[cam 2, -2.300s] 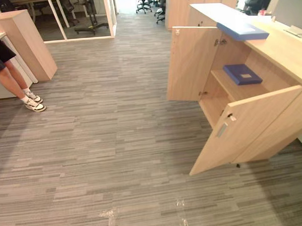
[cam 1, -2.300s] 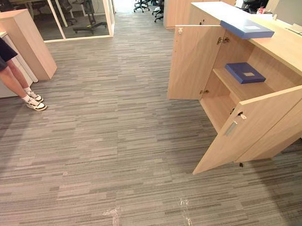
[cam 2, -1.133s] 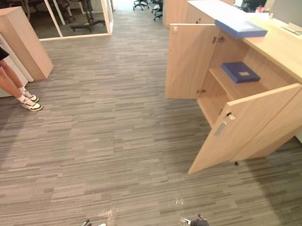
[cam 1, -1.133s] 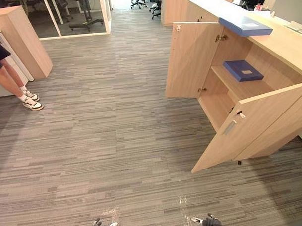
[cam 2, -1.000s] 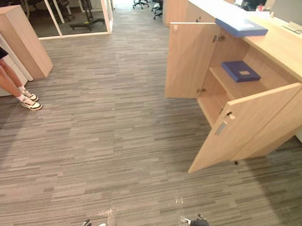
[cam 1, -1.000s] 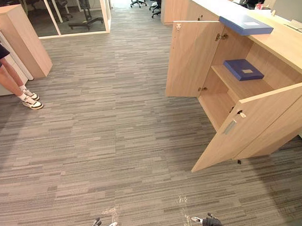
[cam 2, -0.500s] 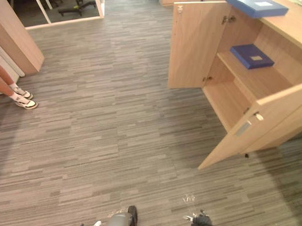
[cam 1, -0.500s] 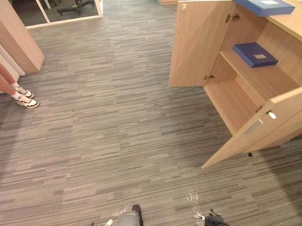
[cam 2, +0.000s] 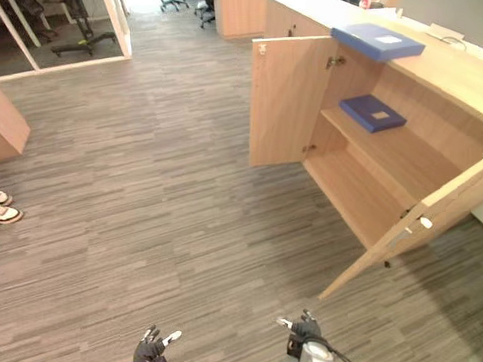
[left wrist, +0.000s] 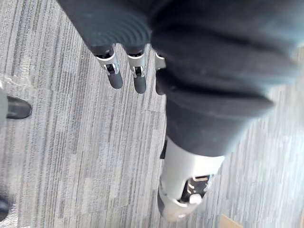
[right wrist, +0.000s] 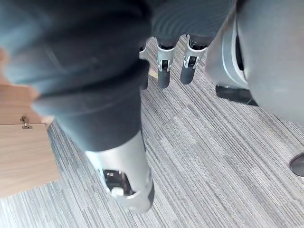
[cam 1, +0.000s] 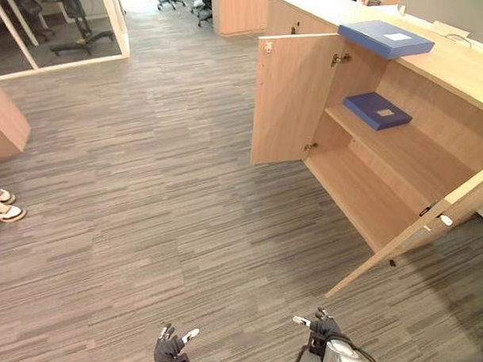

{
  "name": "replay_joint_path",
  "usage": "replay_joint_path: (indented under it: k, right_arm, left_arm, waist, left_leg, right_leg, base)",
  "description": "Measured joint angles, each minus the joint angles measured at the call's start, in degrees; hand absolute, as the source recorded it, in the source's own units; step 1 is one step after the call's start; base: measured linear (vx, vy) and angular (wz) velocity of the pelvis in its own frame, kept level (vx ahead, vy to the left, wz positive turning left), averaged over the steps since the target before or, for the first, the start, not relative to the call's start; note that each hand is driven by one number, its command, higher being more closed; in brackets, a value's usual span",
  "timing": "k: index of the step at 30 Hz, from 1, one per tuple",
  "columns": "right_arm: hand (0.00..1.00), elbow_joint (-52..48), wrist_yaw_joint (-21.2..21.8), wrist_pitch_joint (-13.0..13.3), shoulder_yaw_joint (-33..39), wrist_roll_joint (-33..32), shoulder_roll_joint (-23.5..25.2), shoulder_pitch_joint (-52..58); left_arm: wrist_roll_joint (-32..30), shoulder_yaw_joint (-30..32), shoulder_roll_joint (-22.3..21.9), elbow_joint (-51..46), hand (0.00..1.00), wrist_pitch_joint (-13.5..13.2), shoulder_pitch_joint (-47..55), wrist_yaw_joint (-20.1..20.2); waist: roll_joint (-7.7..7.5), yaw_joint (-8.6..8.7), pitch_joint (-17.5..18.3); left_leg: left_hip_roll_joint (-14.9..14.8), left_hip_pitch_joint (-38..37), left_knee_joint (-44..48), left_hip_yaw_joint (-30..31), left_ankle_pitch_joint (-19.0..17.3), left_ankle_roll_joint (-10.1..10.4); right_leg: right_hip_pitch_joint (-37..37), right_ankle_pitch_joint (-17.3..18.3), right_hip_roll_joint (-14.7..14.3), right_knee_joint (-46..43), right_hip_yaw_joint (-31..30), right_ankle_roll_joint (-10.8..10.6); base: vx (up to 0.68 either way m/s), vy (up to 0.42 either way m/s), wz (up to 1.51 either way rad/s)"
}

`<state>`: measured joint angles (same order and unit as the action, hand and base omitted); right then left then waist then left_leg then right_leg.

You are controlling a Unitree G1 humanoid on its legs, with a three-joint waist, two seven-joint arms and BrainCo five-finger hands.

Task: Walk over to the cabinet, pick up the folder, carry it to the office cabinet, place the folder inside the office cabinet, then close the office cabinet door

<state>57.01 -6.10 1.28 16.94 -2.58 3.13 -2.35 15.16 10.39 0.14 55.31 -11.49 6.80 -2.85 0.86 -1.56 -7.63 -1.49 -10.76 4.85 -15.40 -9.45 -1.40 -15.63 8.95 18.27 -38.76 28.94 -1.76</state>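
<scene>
person's shoes (cam 1: pixel 3 207) cut by left edge, near cabinet door (cam 1: pixel 472 197) cropped at right

Open office cabinet (cam 1: pixel 407 155) nearer now

Left hand (cam 1: pixel 169 347), right hand (cam 1: pixel 320 327): fingers straight.

light blue folder (cam 1: pixel 386 38) flat on the office cabinet (cam 1: pixel 460 67) top, upper right; darker blue folder (cam 1: pixel 376 110) flat on its shelf; far door (cam 1: pixel 290 100) and near door (cam 1: pixel 430 224) hanging open.
</scene>
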Motion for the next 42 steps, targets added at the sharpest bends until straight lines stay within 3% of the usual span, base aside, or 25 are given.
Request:
replay_joint_path:
  k: [3,4,6,9,12,14,16,19,22,24,26,27,28,29,30,31,33,36,37,38,39,40,42]
  right_arm:
    - [0.0,0.02,-0.25,0.38,1.98,-0.98,0.97,-0.2]
    - [0.0,0.24,-0.22,0.36,2.04,-1.11,0.76,-0.28]
    - [0.0,0.3,-0.23,0.51,2.51,-1.27,0.34,-0.5]
    - [0.0,1.17,-0.05,0.97,6.16,-2.11,1.06,-0.42]
    - [0.0,0.83,0.15,1.14,7.68,-3.28,1.43,1.11]
    - [0.0,0.69,0.2,1.07,6.45,-3.33,0.77,1.39]
    - [0.0,1.17,0.17,0.97,3.55,-3.43,0.33,1.37]
    - [0.0,1.79,0.07,0.58,2.02,-3.52,0.29,1.25]
    - [0.0,3.35,-0.4,0.48,1.9,-3.53,0.17,-0.93]
    - [0.0,4.01,-0.72,0.52,1.43,-3.54,-0.22,-2.41]
    - [0.0,4.02,-0.92,0.62,1.15,-3.53,-0.67,-2.88]
    - [0.0,4.12,-1.0,0.7,1.0,-3.53,-0.89,-2.75]
    - [0.0,5.05,-1.13,0.8,1.0,-3.53,-1.01,-2.63]
    - [0.0,6.59,-1.11,0.8,0.89,-3.53,-0.07,-2.82]
    - [0.0,6.84,-1.09,0.76,0.86,-3.48,0.55,-2.86]
    - [0.0,7.08,-1.01,0.63,0.88,-3.43,0.87,-2.64]
    - [0.0,7.61,-1.08,0.57,1.21,-3.05,0.61,-2.23]
    - [0.0,8.08,-1.06,0.32,2.08,-2.99,-0.35,-0.79]
    - [0.0,8.06,-1.05,0.01,2.13,-3.0,-0.73,0.19]
    - [0.0,7.35,-1.01,-0.09,2.23,-3.02,-0.89,1.11]
    - [0.0,7.08,-0.98,-0.07,2.13,-3.08,-1.0,0.87]
    - [0.0,6.44,-0.96,-0.07,1.68,-3.09,-1.01,0.79]
    - [0.0,5.85,-0.93,0.02,1.34,-3.11,-0.52,0.67]
  left_arm:
    - [-1.76,0.04,0.99,0.63,0.0,0.32,-0.93,-0.02]
    - [-2.08,0.16,0.95,1.76,0.0,0.65,-1.39,-0.06]
    - [-3.06,0.62,0.14,3.49,0.0,1.1,-1.82,-0.02]
    - [-4.62,2.46,-0.23,3.62,0.0,1.38,-2.12,0.08]
    - [-4.5,5.15,-0.02,2.36,0.0,1.77,-2.02,0.08]
    - [-4.31,6.81,-0.71,0.15,0.0,2.08,-1.55,-0.03]
    - [-4.3,6.92,-0.47,-1.77,0.0,2.13,-1.22,-0.11]
    - [-3.25,6.57,-0.2,-4.2,0.0,1.87,-0.84,-0.89]
    - [-1.31,6.78,0.22,-4.19,0.0,1.22,-0.85,-2.11]
    - [-0.3,7.03,0.38,-4.15,0.0,0.86,-0.77,-2.5]
    - [1.04,7.99,0.03,-4.02,0.0,0.82,-0.67,-2.99]
    - [1.57,8.11,-0.04,-3.98,0.0,0.74,-0.25,-3.18]
    - [2.38,8.26,0.09,-3.41,0.0,0.7,-0.33,-3.39]
    - [2.81,9.05,0.93,-2.71,0.0,0.64,-0.64,-3.5]
    - [2.8,9.08,1.55,-2.34,0.0,0.64,-1.02,-3.65]
    - [2.88,9.32,2.11,-1.08,0.0,0.75,-1.72,-3.77]
    - [2.84,10.23,2.31,0.0,0.0,0.75,-1.63,-3.93]
    - [3.05,10.01,2.18,1.6,0.0,0.78,-0.85,-4.5]
    - [3.44,9.46,2.17,1.86,0.0,0.77,-0.3,-4.53]
    - [3.65,8.66,2.4,2.79,0.0,0.73,0.09,-4.55]
    - [3.64,8.72,2.74,3.14,0.0,0.76,0.35,-4.57]
    - [3.62,8.69,3.29,3.78,0.0,0.87,0.84,-4.58]
    - [3.28,8.58,3.87,3.68,0.0,0.87,2.16,-4.56]
  waist:
    - [-1.75,0.11,-0.97]
    - [-1.52,0.0,-1.33]
    - [-0.1,0.69,-0.74]
    - [0.16,0.77,-0.61]
    - [-0.38,0.97,-0.47]
    - [0.7,0.8,-0.31]
    - [0.2,0.2,-0.77]
    - [-0.99,-1.39,-1.28]
    - [-2.46,-2.08,-2.28]
    - [-3.27,-2.55,-2.74]
    - [-3.25,-2.9,-2.75]
    - [-3.27,-3.12,-2.75]
    - [-3.41,-3.61,-2.31]
    - [-5.32,-4.02,-1.92]
    - [-6.62,-3.91,-1.56]
    - [-7.25,-3.97,-1.24]
    - [-7.13,-4.03,-0.9]
    - [-5.86,-3.91,-0.12]
    - [-5.12,-3.53,0.27]
    - [-4.43,-2.71,0.3]
    - [-4.42,-2.13,0.31]
    - [-3.96,-1.49,0.26]
    - [-3.81,-1.4,0.19]
  left_leg:
    - [0.17,-1.7,-0.49,-0.77,-1.6,2.52]
    - [-0.23,-2.63,-0.63,-0.94,-2.64,3.74]
    - [-2.46,-2.75,-0.65,-0.74,-3.17,4.39]
    - [-6.4,-4.39,1.38,0.28,-4.58,5.42]
    - [-11.65,2.86,21.63,3.55,-5.52,6.66]
    - [-15.96,13.16,45.89,7.27,-5.06,7.16]
    - [-17.47,18.11,55.16,6.44,-5.41,6.82]
    - [-16.45,23.74,52.55,4.59,-6.97,5.59]
    - [-13.0,26.76,37.27,6.53,-7.87,5.73]
    - [-11.15,27.6,23.97,9.28,-5.93,6.48]
    - [-10.61,27.55,11.43,11.42,-0.74,6.53]
    - [-10.41,27.12,8.89,11.68,3.99,7.02]
    - [-9.07,25.56,7.63,11.49,12.12,8.27]
    - [-6.73,25.59,7.65,10.89,14.26,7.22]
    - [-5.56,25.54,7.44,10.39,13.7,6.6]
    - [-4.02,25.43,8.38,9.68,13.11,5.12]
    - [-1.38,23.3,8.46,8.25,11.23,2.88]
    - [3.59,18.18,6.21,6.34,8.52,-0.43]
    - [5.29,15.69,4.66,6.34,7.81,-1.43]
    - [6.35,13.21,3.26,5.99,7.39,-1.94]
    - [6.73,11.97,2.58,5.95,7.33,-2.07]
    - [7.05,9.38,0.85,6.07,7.29,-2.13]
    - [6.79,5.54,-1.59,5.79,7.3,-2.17]
  right_leg:
    - [-0.4,-2.99,-3.1,11.63,2.8,1.7]
    - [0.06,-3.96,-4.4,13.06,2.52,5.79]
    - [-0.06,-1.41,-7.31,13.4,2.78,5.32]
    - [2.25,2.71,-11.55,13.05,3.26,5.52]
    - [8.1,3.33,-15.85,18.92,4.07,5.68]
    - [12.08,3.51,-19.63,22.55,3.45,6.06]
    - [15.46,3.89,-21.14,24.16,2.02,6.72]
    - [19.52,3.83,-20.82,26.38,-1.07,6.69]
    - [22.62,3.59,-17.85,28.31,-4.78,6.29]
    - [24.75,3.04,-15.67,30.15,-6.39,5.01]
    - [27.16,2.87,-14.02,32.04,-7.33,1.81]
    - [28.36,2.98,-13.09,32.69,-7.53,0.24]
    - [29.71,3.21,-11.54,33.54,-8.4,-1.53]
    - [29.83,3.03,-9.29,33.82,-9.14,-1.8]
    - [29.66,1.96,-8.03,33.86,-8.83,-2.91]
    - [29.64,-1.32,-5.82,33.67,-8.97,-6.01]
    - [29.83,-4.86,-3.05,32.46,-9.98,-7.68]
    - [26.61,-7.74,3.71,20.81,-12.36,-6.2]
    - [23.4,-9.83,6.72,11.67,-12.55,-2.93]
    - [19.51,-9.77,9.88,0.79,-11.8,3.79]
    - [17.69,-8.59,11.16,-4.38,-11.02,6.0]
    - [15.35,-7.04,12.16,-10.79,-8.24,6.93]
    - [14.07,-3.56,10.72,-12.06,-3.48,4.23]
  base:
    - [0.19,-0.254,-0.23]
    - [0.22,-0.265,-0.3]
    - [0.26,-0.269,-0.32]
    - [0.31,-0.321,-0.18]
    - [0.31,-0.301,0.06]
    - [0.28,-0.152,-0.19]
    - [0.27,-0.065,-0.31]
    - [0.31,0.032,-0.54]
    - [0.32,0.16,-0.6]
    - [0.3,0.237,-0.45]
    - [0.3,0.291,-0.3]
    - [0.38,0.428,-0.23]
    - [0.47,0.527,-0.34]
    - [0.48,0.513,-0.27]
    - [0.39,0.39,-0.1]
    - [0.36,0.361,0.03]
    - [0.33,0.352,-0.09]
    - [0.31,0.361,-0.1]
    - [0.26,0.358,0.1]
    - [0.25,0.335,0.14]
    - [0.26,0.308,0.1]
    - [0.17,0.179,0.04]
    - [0.19,0.137,-0.13]
